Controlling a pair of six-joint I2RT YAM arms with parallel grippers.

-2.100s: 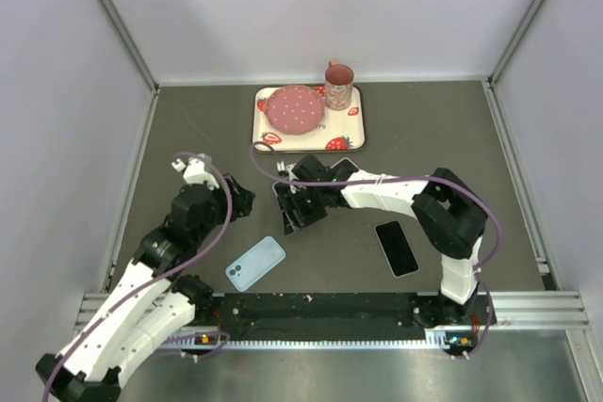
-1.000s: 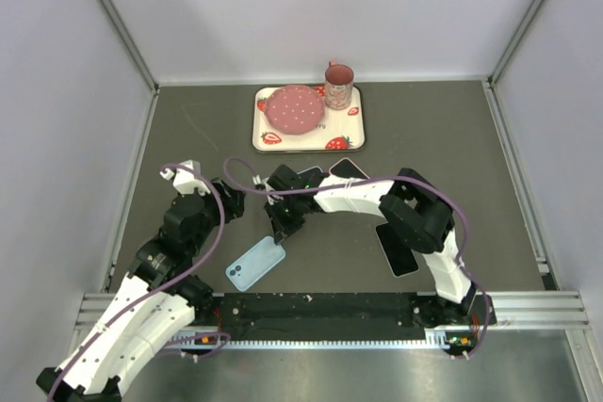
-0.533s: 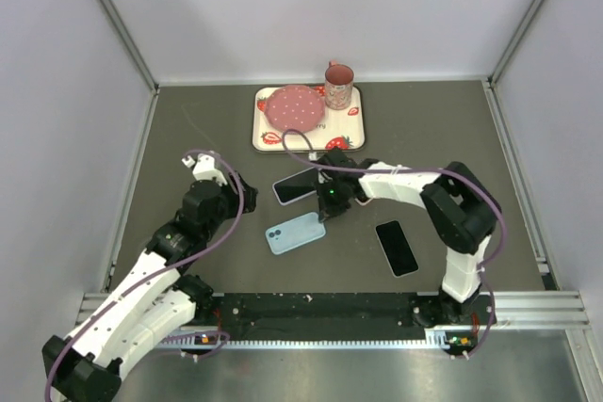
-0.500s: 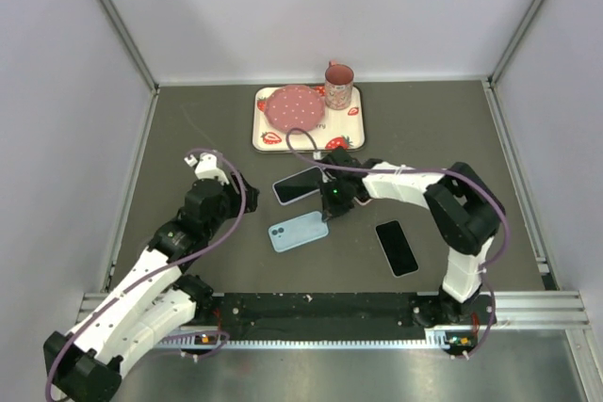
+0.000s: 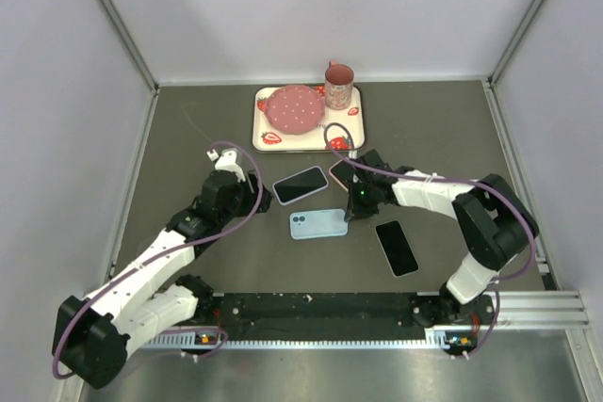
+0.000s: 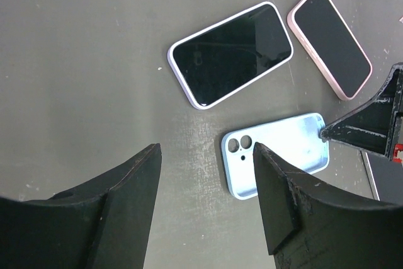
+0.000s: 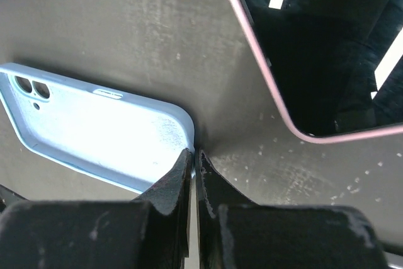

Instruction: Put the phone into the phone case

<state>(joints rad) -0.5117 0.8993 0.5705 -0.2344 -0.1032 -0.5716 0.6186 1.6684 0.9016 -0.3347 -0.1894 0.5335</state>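
Note:
The light blue phone case [image 5: 318,224] lies empty, hollow side up, in the middle of the table. My right gripper [image 5: 355,206] is shut on the rim of its right end [image 7: 194,154]. A phone with a pale lilac edge [image 5: 301,184] lies screen up just behind the case. To the right of that phone lies a pink-edged phone [image 5: 341,174], and a black phone [image 5: 397,248] lies nearer the front right. My left gripper [image 5: 251,198] is open, left of the case [image 6: 277,152], with the case's camera end in view between its fingers [image 6: 206,155].
A strawberry-print tray [image 5: 353,129] stands at the back, holding a pink plate [image 5: 293,107] and a pink mug [image 5: 338,86]. Grey walls close in the table on three sides. The arms' base rail [image 5: 320,306] runs along the front edge.
The right gripper has carried the blue case to the right, from near the left arm to the middle. The left arm has stretched forward and right toward the phones, still open.

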